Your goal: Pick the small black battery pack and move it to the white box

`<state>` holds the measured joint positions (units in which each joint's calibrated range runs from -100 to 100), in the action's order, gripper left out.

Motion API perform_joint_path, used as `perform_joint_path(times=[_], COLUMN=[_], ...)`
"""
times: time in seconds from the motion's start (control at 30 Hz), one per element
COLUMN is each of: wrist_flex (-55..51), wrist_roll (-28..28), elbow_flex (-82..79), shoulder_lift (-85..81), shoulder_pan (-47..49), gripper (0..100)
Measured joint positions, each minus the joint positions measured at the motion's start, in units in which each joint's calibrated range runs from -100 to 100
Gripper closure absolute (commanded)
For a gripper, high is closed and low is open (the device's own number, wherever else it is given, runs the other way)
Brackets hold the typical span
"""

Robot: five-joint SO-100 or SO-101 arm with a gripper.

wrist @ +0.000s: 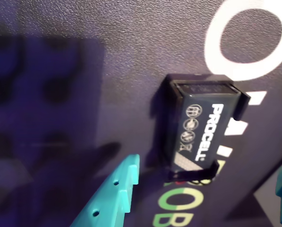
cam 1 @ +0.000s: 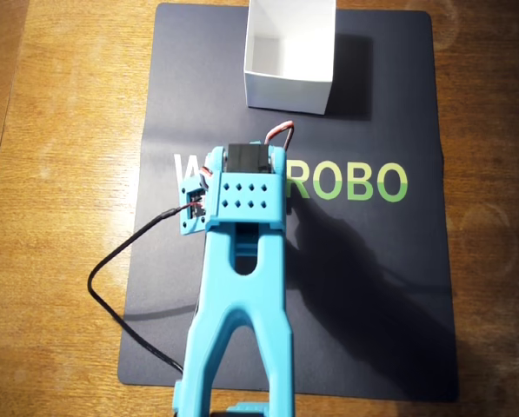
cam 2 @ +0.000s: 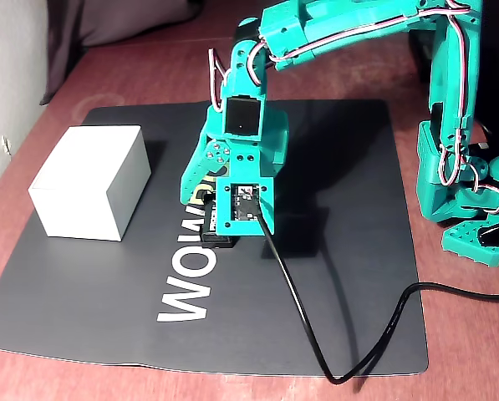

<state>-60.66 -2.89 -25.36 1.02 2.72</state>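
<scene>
Lying flat on the dark mat (wrist: 84, 28), the battery pack (wrist: 202, 130) shows its white "PROCELL" lettering face-up in the wrist view, next to the mat's large printed letters. The gripper (wrist: 207, 189) stands with its jaws spread wide, one teal finger (wrist: 115, 194) at the lower left of the pack and the other at the right frame edge, neither touching it. In the fixed view the pack (cam 2: 218, 238) is a small dark block partly hidden beneath the lowered gripper head (cam 2: 236, 180), on the "WOW" lettering. The white box (cam 1: 289, 56) sits at the far end of the mat in the overhead view, open side up, well apart from the pack; in the fixed view it stands on the left. A black cable (cam 2: 316, 334) trails from the wrist across the mat onto the wooden counter (cam 1: 59, 174).
</scene>
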Motion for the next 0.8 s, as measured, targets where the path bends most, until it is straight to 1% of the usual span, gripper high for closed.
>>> perform_joint_path(times=[0.17,0.43,0.67,0.8], wrist_flex=[0.0,0.0,0.0,-2.5], wrist_roll=[0.1,0.1,0.1,0.3], elbow_flex=[0.3,7.9,8.5,8.5], shoulder_lift=[2.6,8.6,10.6,11.4], shoulder_pan=[0.0,0.0,0.0,0.0], gripper=[68,68,68,68])
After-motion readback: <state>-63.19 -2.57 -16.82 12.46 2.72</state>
